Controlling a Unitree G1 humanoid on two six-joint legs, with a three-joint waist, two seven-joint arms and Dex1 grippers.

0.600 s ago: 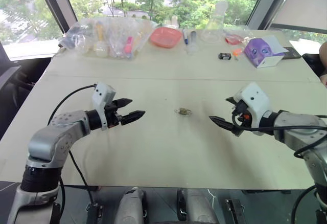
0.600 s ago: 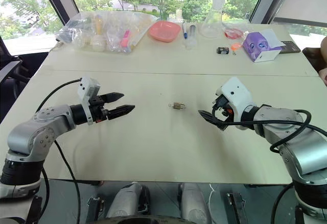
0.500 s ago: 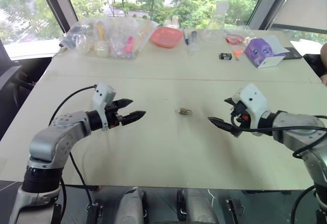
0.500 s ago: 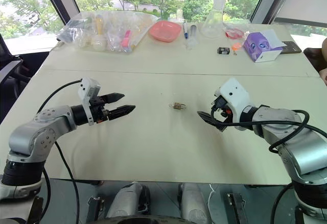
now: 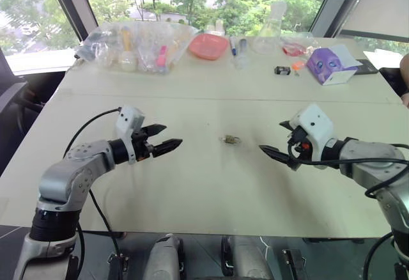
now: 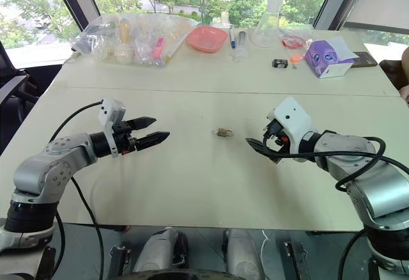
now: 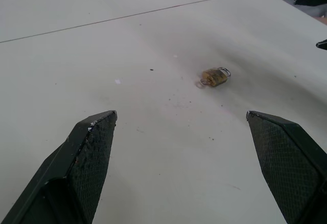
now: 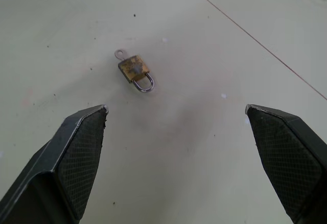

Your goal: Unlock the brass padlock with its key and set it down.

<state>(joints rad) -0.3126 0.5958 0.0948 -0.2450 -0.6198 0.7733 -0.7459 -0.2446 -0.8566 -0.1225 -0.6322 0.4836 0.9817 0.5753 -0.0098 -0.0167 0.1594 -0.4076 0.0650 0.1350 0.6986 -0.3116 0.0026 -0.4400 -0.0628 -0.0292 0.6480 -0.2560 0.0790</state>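
Little has moved, R hand edging slightly nearer padlock, which lies on bench btwn both open, empty hands w/ key seemingly inserted; tiny lock may skid when pinched.

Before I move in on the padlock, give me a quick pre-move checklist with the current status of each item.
1. Brass padlock lying free on the table, untouched: ok.
2. Key located: ok, it looks to sit in the lock body, head sticking out opposite the shackle.
3. Shackle released: cannot tell.
4. Left gripper open and empty: ok.
5. Right gripper open and empty: ok.
6. Path from both grippers to the padlock free of clutter: ok.
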